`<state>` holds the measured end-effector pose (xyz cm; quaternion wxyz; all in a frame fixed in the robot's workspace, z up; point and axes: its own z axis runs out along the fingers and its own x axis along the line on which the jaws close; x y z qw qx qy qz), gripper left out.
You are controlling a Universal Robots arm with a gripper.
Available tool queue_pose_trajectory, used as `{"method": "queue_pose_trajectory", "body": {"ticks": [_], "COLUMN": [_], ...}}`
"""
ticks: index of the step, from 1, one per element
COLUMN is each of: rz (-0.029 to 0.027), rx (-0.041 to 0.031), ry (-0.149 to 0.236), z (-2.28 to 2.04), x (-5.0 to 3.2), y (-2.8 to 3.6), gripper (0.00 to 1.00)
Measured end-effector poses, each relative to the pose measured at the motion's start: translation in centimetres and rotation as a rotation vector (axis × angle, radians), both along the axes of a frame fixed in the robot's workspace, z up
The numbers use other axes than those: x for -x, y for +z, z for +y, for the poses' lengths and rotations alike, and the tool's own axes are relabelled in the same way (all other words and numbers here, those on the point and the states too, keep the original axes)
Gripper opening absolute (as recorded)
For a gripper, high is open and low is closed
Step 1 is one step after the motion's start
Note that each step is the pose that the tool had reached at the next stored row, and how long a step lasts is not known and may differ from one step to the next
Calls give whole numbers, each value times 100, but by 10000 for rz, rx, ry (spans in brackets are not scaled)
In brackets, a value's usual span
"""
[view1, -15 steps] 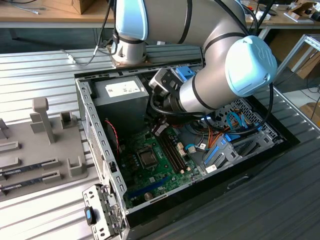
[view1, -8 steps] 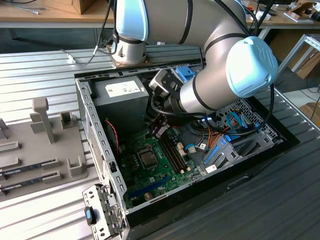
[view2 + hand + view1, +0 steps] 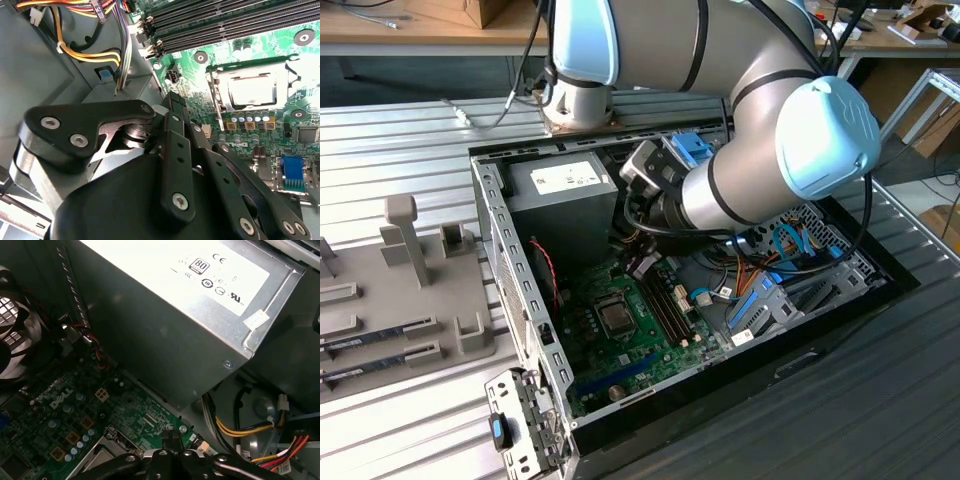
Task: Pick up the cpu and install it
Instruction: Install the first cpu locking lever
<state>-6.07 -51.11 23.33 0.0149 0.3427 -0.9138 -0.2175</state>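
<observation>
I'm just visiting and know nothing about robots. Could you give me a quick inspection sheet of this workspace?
Surface: ribbed metal table carrying an open computer case.
Job's things: cpu, a silvery square lying in the socket frame of the green board.
Clutter: grey holder tray at the exterior view's left.
Gripper: gripper shut, empty, above the board near the power supply.
Cables: yellow and orange wires by the power supply.
Surroundings: wooden bench behind.

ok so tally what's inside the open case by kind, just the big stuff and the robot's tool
grey power supply box: 1
green motherboard: 1
cpu socket: 1
gripper: 1
total: 4
</observation>
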Motion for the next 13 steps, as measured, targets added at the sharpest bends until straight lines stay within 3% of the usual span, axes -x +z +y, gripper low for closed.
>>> {"method": "queue_pose_trajectory", "body": {"ticks": [10,13], "rz": [0,0], "rx": [4,90], "ry": [0,2], "z": [-60,-64], "x": [2,2], "y": [-6,-6], "gripper": [11,11]}}
